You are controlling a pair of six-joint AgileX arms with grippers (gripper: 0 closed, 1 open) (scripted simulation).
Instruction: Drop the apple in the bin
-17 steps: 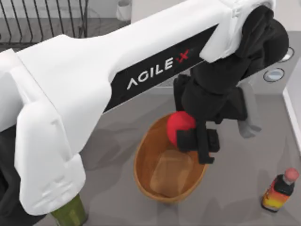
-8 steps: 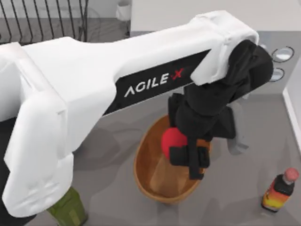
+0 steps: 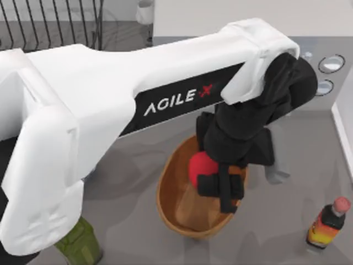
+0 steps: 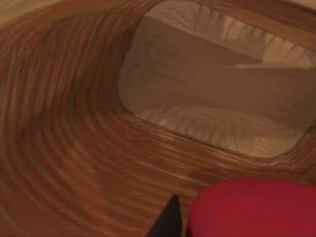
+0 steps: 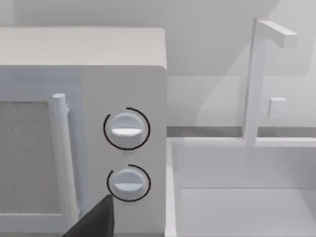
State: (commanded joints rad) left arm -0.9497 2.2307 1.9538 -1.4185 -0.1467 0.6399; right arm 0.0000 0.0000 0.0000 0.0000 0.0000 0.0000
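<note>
Our left claw (image 3: 212, 175) pinches the apple (image 3: 199, 167) at the frame's centre, over the upper part of the bin (image 3: 168, 193), inside its rim. Our left wrist camera sees the apple (image 4: 252, 207) above ribbed wall. A red-capped bottle (image 3: 327, 223) stands on the counter (image 3: 132, 187) at lower right, a green one (image 3: 80, 248) at lower left.

The left arm (image 3: 110, 105) carries the one readable text: "AGILE X" in white letters on a black strip along its white casing, the X drawn in red. No other lettering can be read.
</note>
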